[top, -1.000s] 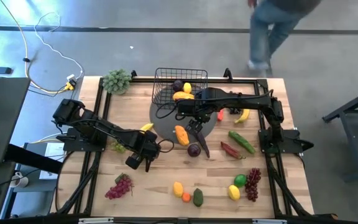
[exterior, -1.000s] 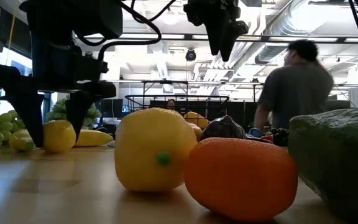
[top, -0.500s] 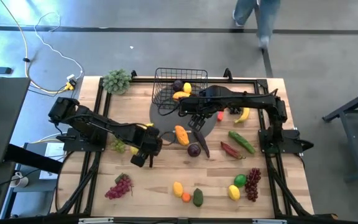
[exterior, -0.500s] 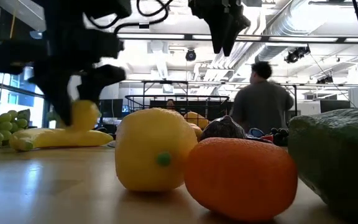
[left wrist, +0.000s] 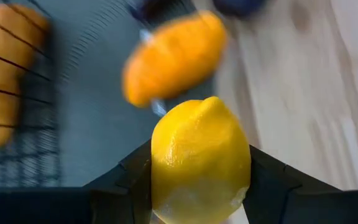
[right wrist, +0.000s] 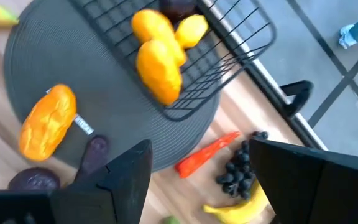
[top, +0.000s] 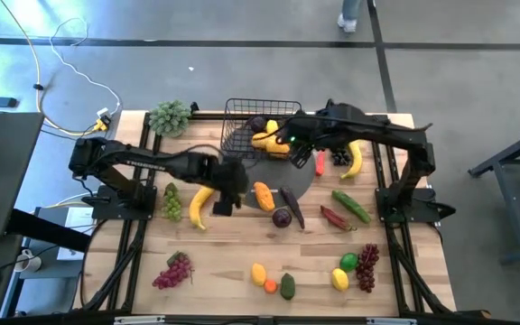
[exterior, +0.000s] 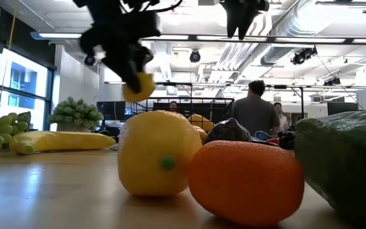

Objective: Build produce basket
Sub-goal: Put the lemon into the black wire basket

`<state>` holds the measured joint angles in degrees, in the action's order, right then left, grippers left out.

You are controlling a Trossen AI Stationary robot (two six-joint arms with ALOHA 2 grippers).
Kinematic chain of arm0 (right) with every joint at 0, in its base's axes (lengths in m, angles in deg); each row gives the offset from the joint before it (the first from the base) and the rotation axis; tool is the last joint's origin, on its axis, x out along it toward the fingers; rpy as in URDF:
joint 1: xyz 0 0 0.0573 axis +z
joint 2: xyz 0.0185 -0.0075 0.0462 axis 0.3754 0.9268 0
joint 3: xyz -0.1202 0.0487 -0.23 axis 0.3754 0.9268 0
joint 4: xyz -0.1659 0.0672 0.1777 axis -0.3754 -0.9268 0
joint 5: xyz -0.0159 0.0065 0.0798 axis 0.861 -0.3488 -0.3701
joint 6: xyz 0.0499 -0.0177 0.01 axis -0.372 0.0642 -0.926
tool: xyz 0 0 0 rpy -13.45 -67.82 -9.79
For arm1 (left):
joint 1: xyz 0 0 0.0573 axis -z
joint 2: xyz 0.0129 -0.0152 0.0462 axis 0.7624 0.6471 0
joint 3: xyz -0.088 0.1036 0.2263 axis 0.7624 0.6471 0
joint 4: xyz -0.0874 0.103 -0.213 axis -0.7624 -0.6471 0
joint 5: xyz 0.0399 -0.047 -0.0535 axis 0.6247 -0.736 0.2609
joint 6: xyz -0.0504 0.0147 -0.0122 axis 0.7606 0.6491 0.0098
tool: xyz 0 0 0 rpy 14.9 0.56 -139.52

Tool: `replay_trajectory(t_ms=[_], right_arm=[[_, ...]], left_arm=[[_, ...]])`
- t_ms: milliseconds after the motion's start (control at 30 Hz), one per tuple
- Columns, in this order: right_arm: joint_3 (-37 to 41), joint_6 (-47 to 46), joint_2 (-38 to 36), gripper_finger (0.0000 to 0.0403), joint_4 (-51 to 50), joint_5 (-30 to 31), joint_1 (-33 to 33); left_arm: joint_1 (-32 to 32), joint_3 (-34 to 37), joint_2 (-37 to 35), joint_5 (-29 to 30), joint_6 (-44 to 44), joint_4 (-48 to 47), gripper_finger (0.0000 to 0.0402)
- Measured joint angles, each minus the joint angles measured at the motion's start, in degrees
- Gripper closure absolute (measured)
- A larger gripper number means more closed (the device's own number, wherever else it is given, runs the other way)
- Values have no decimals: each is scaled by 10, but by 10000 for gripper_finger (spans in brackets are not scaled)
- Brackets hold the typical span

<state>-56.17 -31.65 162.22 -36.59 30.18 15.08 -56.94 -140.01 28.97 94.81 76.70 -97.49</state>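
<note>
- Fingers of the left gripper (left wrist: 199,199) are clamped on a yellow lemon (left wrist: 200,160), one dark pad on each side of it.
- From above, the left gripper (top: 227,181) is over the left edge of the round grey mat (top: 307,185), just beside an orange mango (top: 263,195).
- At table height the lemon (exterior: 138,86) hangs in the air, clear of the tabletop.
- The right gripper (right wrist: 194,171) has its fingers spread wide with nothing between them; it is above the black wire basket (top: 237,134), near the basket's right side.
- The basket sits at the back of the table on the mat and holds orange and yellow fruit (right wrist: 159,70) and one dark piece.
- A banana (top: 197,206) and green grapes (top: 171,202) lie on the wood left of the mat.
- A red chili (right wrist: 205,154), dark grapes (right wrist: 240,168) and a second banana (top: 355,159) lie right of the basket.
</note>
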Motion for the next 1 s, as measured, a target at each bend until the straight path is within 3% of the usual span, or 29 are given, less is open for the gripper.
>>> replay_trajectory(t_ms=[300,700,1000], right_arm=[[0,55,-39,153,1,14,-58],[0,160,-47,153,16,14,-157],[0,182,-47,153,51,-7,-199]], left_arm=[[-81,-35,0,-2,8,102,231],[-184,-42,0,-2,96,303,232],[-250,-42,34,-3,137,417,232]])
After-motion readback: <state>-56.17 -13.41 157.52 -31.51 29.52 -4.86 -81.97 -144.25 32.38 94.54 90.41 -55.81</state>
